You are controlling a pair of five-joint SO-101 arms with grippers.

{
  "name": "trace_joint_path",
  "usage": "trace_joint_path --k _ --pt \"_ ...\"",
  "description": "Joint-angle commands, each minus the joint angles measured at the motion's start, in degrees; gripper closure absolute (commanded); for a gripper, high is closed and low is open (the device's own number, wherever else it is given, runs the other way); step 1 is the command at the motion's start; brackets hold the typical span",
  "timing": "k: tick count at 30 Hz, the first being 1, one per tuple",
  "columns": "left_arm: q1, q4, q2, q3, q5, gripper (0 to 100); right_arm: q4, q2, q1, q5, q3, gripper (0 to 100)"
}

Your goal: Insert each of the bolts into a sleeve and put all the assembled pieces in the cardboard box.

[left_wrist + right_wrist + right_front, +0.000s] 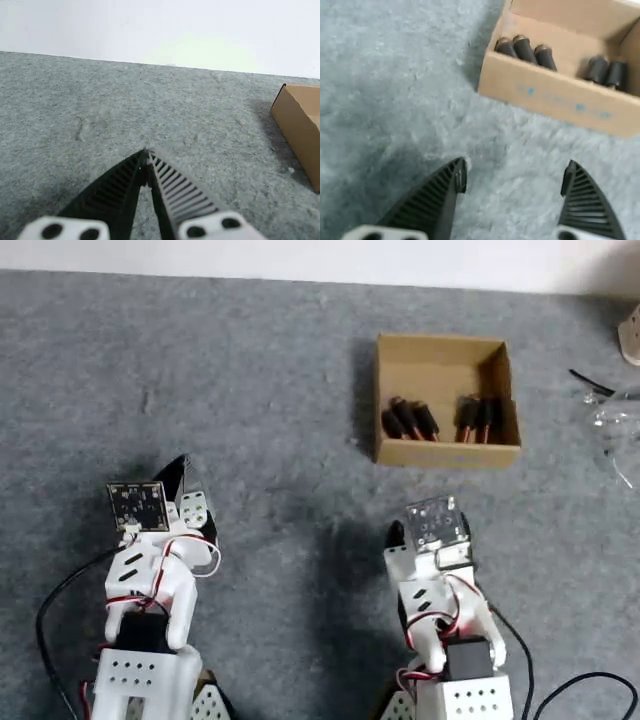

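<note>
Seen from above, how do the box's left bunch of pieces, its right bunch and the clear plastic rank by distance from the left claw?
From the left gripper, high view:
1. Left bunch, cardboard box's left half.
2. Right bunch, its right half.
3. Clear plastic, far right edge.

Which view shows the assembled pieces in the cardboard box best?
The high view: it looks down into the cardboard box and shows the assembled pieces lying in two groups. The right wrist view shows their ends above the box's near wall. The left wrist view shows one outer corner of the box.
</note>
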Motion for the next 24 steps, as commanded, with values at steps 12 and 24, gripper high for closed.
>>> trace_joint_path --k 12,24 --pt "-0.7 17.1 -0.2 1.6 -0.3 99 23.0 0.4 -0.7 3.8 8.8 72.4" --pt "-0.7 43.2 -0.3 0.7 -0.2 99 23.5 0.4 -0.7 6.9 8.8 72.4"
